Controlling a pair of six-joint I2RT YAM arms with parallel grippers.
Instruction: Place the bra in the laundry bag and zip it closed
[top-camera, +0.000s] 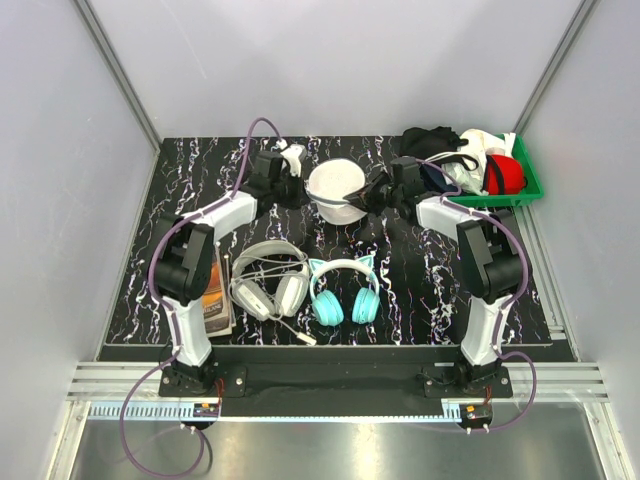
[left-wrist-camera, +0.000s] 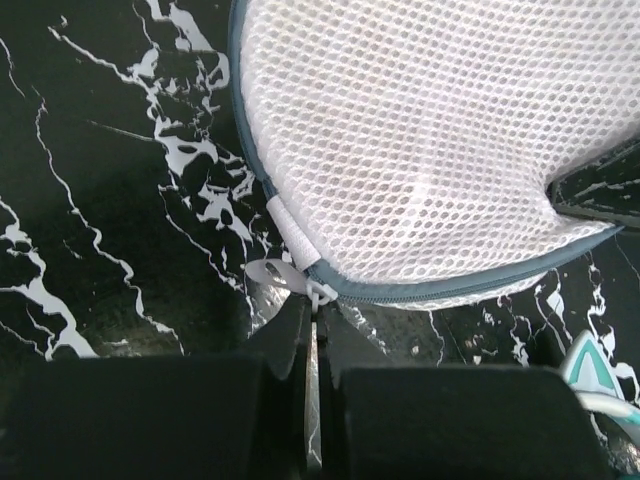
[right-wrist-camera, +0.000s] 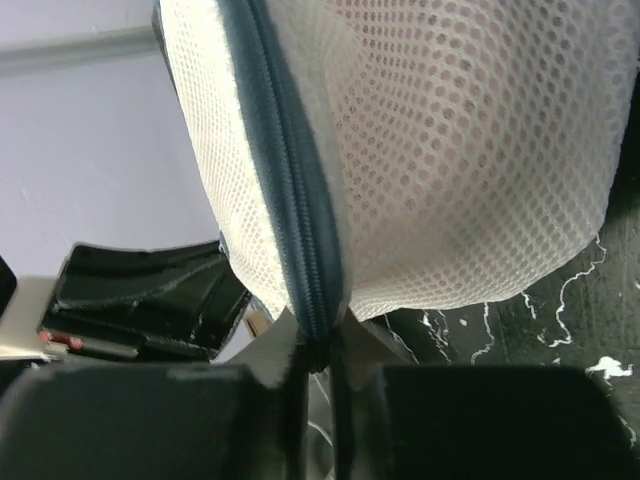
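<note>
Bright, even overhead light is filling the top view; the laundry bag (top-camera: 336, 190) is reading near blown-out white; its mesh is resolving sharply in the left wrist view; in both wrist views the foreground below the bag is rendering dark and blurred.

Bag: a white mesh bag (right-wrist-camera: 460, 150) fills the top of my view.
Zipper: a dark grey-blue zipper (right-wrist-camera: 292, 190) runs down its edge and looks closed where I can see it.
Right gripper: my right gripper (right-wrist-camera: 318, 370) is pinched on that edge, at the zipper's lower end.
Table: black marbled table (right-wrist-camera: 565, 330), lower right.
Left side: a black arm part (right-wrist-camera: 140, 300) against a pale wall (right-wrist-camera: 90, 180).
</note>
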